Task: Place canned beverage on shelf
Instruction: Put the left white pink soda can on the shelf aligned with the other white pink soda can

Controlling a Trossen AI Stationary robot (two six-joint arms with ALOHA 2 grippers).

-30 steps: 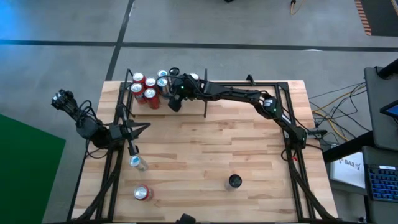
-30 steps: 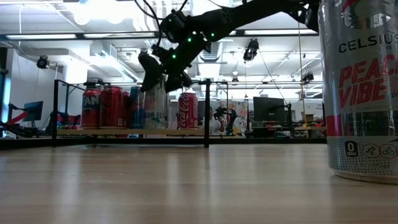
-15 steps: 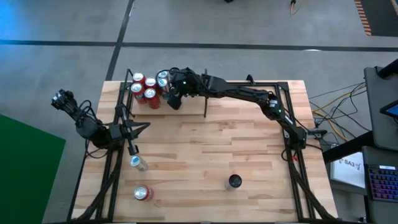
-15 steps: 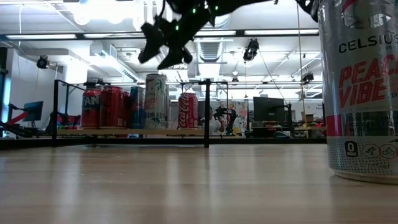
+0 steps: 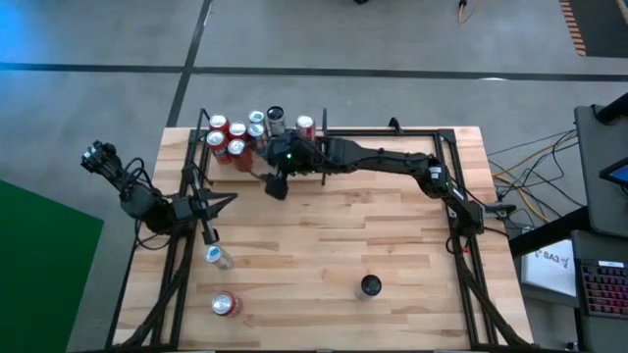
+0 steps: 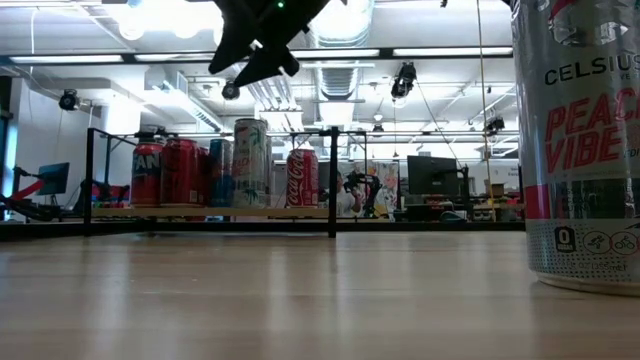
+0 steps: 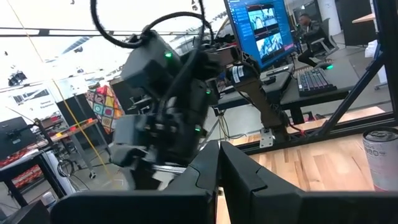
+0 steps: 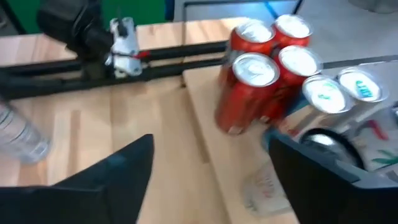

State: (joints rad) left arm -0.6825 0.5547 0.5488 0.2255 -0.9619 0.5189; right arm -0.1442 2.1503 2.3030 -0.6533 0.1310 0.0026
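Several cans stand upright on the shelf (image 5: pixel 245 165) at the table's far left: red ones (image 8: pixel 252 93), a tall silver one (image 6: pixel 250 163) and a red cola can (image 6: pixel 302 178). My right gripper (image 5: pixel 275 184) hangs open and empty above the table, just on the near side of the shelf and higher than the can tops (image 6: pixel 250 55). My left gripper (image 5: pixel 208 231) waits shut at the table's left edge. On the table are a red can (image 5: pixel 225 304), a black-topped can (image 5: pixel 370 285) and a silver Celsius can (image 6: pixel 580 140).
A silver can stands close to my left gripper. Black frame rods run along the table's left and right sides and around the shelf, with one upright rod (image 6: pixel 332 180) at the shelf. The middle of the wooden table (image 5: pixel 334 235) is bare.
My right gripper has risen from around the tall silver can on the shelf and drawn back toward the table's near edge, tipping a little. The can stays standing on the shelf with the others.
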